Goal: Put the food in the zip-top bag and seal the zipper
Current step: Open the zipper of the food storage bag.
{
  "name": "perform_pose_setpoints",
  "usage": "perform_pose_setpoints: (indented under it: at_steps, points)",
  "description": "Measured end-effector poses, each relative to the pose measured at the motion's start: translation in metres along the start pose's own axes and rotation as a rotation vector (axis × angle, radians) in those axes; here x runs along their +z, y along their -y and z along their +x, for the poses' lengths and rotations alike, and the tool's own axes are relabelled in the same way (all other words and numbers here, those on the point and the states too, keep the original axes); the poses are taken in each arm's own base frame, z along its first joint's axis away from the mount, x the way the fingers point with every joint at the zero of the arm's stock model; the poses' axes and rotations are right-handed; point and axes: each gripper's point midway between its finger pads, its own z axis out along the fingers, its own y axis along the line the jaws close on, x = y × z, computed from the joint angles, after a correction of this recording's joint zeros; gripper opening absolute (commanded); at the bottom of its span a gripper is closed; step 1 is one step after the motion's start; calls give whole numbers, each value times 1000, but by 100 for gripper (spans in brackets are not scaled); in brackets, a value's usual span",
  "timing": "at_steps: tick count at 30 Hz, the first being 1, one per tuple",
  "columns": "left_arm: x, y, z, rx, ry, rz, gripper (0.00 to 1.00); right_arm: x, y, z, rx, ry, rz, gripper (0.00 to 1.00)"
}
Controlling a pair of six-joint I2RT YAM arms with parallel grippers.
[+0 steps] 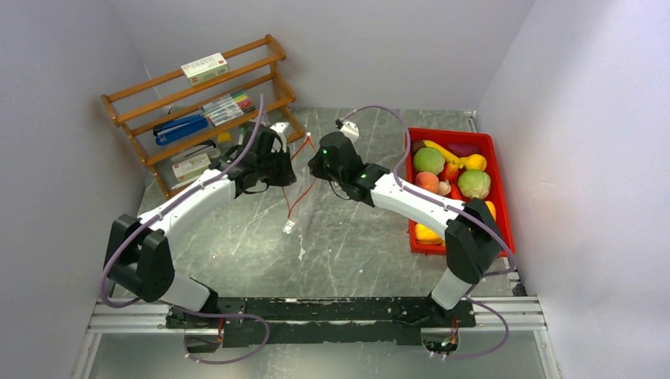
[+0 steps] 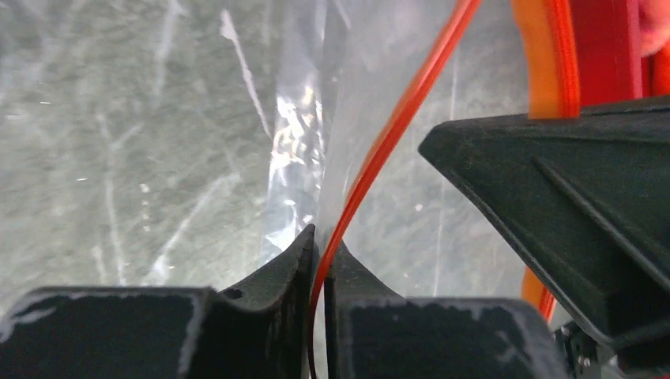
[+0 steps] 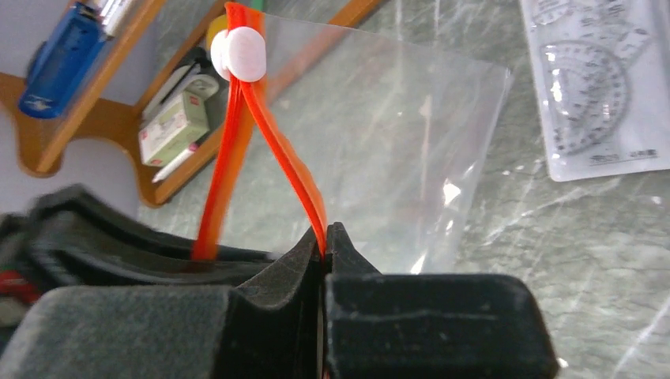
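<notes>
Currently our left end effector (image 2: pixel 318 246) and right end effector (image 3: pixel 325 237) both pinch the zipper (image 2: pixel 397 126); food (image 1: pixel 429 160) seemingly lies unbagged right of it.

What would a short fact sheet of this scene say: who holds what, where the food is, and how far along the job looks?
left gripper: shut, pinching one strand of the zipper
right gripper: shut, pinching the other strand
zip-top bag: clear, held up between the two grippers, mouth parted, nothing inside
slider: white, at the end where the two strands meet
food: all in the red tray on the right
progress: bag held open; filling not yet begun
</notes>
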Motion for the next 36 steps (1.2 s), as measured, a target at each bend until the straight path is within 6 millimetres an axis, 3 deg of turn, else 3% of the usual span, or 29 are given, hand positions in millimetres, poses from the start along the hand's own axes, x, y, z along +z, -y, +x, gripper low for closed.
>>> perform_pose_setpoints:
  at_steps: [4,9,12,21,25,30,36]
  points:
    - [-21,-15,-25,22,76,-130,7,2,24,-2,-51,18,98,0]
    - [-80,-23,-80,58,281,-262,7,1,67,-18,-53,52,204,0]
    - [-96,-21,-87,69,327,-286,7,1,63,-22,-44,59,187,0]
    - [-91,-41,-77,83,303,-379,7,2,59,-11,-46,14,135,0]
    - [-90,-54,-73,106,281,-439,7,2,58,-20,-47,15,109,0]
    - [-89,-47,-75,105,290,-385,7,-9,49,-34,-13,17,11,0]
    - [-87,-48,-69,94,288,-363,7,-14,37,-24,19,-42,-99,14]
